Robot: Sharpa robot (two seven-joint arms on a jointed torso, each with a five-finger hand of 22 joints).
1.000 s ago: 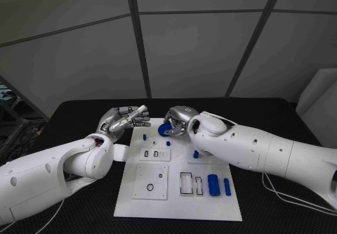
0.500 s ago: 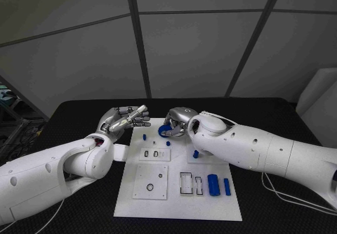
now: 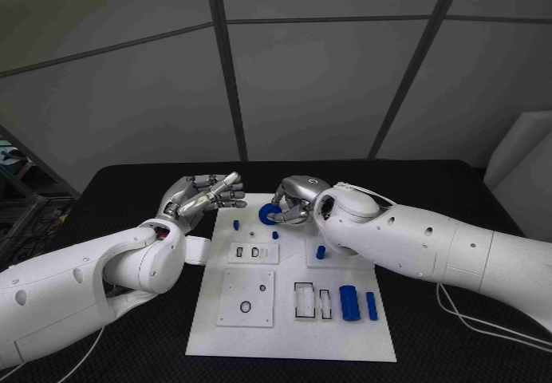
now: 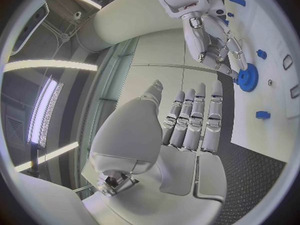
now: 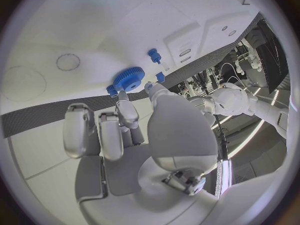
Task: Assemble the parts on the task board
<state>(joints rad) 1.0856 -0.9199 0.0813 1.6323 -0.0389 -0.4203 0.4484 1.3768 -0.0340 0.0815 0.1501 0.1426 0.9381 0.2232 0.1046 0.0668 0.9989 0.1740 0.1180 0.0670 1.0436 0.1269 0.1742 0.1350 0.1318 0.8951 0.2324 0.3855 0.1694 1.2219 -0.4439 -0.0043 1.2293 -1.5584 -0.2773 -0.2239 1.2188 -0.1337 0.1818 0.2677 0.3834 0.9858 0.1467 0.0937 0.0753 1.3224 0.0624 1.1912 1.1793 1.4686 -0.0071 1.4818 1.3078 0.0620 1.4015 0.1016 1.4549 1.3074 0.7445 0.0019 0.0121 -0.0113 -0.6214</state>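
The right hand (image 3: pixel 297 199) has its fingertips beside a blue gear (image 3: pixel 270 212), which lies on the far end of the task board (image 3: pixel 293 339). The left hand (image 3: pixel 207 195) hovers beside the board's far left corner, holding nothing, fingers straight and close together.

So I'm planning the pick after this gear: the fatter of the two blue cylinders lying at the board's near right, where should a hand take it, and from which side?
Probably from above, fingers pinching the large blue cylinder across its round sides at mid-length. It lies flat on the task board, long axis toward the robot. The thin blue cylinder lies close beside it, so space there looks tight.
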